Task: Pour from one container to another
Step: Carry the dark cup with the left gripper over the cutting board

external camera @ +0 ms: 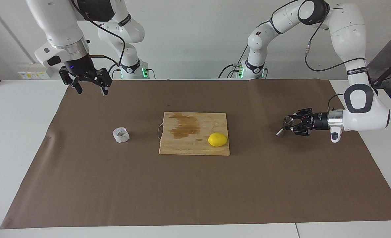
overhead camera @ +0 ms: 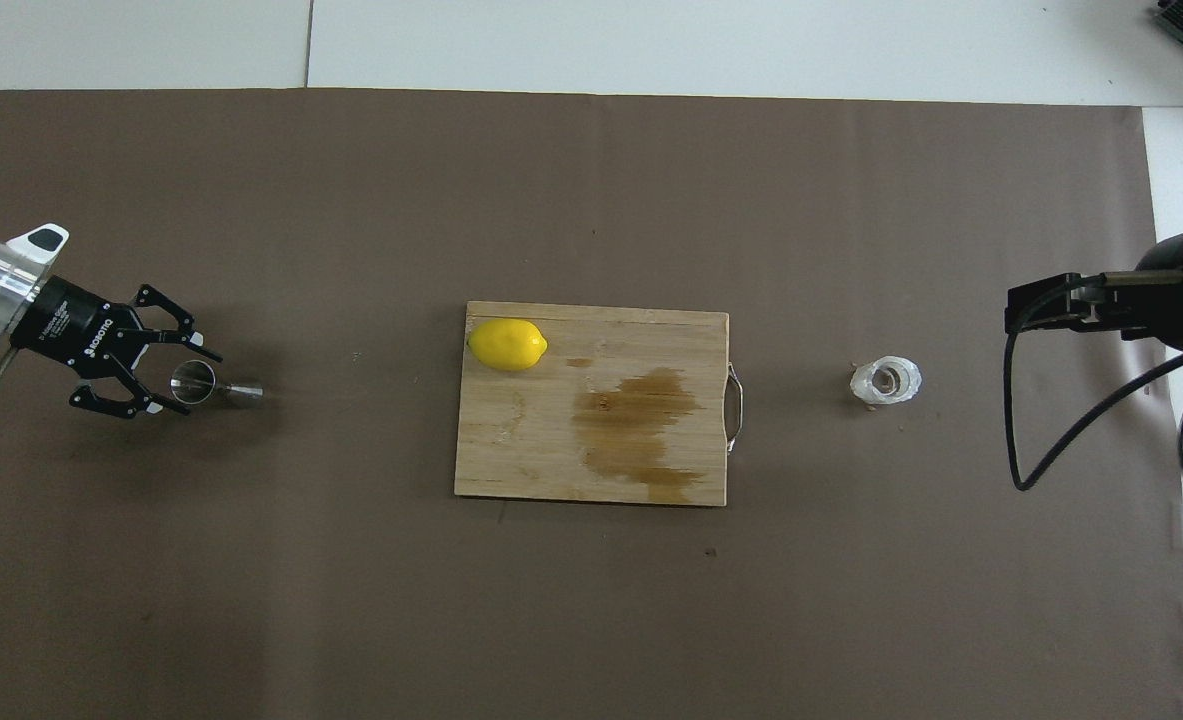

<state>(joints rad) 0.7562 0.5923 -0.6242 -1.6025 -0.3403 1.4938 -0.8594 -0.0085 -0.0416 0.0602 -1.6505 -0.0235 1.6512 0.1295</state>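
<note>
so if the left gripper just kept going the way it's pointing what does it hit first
Most likely the jigger: the left gripper points at a slant down to the table, toward the right arm's end, its fingertips either side of the jigger's wide cup. Farther that way across the table lies the cutting board.

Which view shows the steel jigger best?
The overhead view: the jigger shows whole, open mouth and waist, beside the left gripper. The facing view gives only a small tilted glint at that gripper.
</note>
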